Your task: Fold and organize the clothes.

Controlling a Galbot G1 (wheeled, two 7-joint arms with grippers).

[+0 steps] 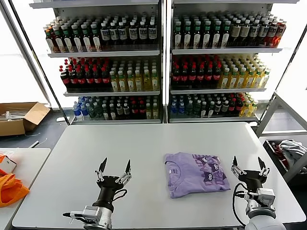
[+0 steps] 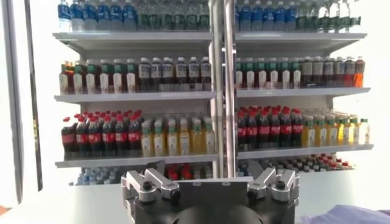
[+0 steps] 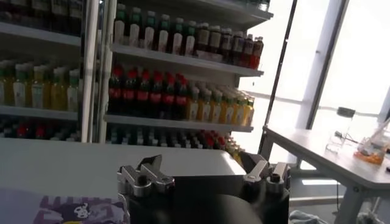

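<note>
Bottle-stocked shelves [image 1: 163,62] back a grey tabletop [image 1: 144,143] where the T-shirt [image 1: 197,172] lies folded, print up, right of centre. Left claw [image 1: 114,167] and right claw [image 1: 250,163] hover wide and empty. Folding looks done; probably only tidying placement remains.

table [image 1: 144,143] bare around T-shirt [image 1: 196,173] | shelves [image 1: 163,52] behind
</note>
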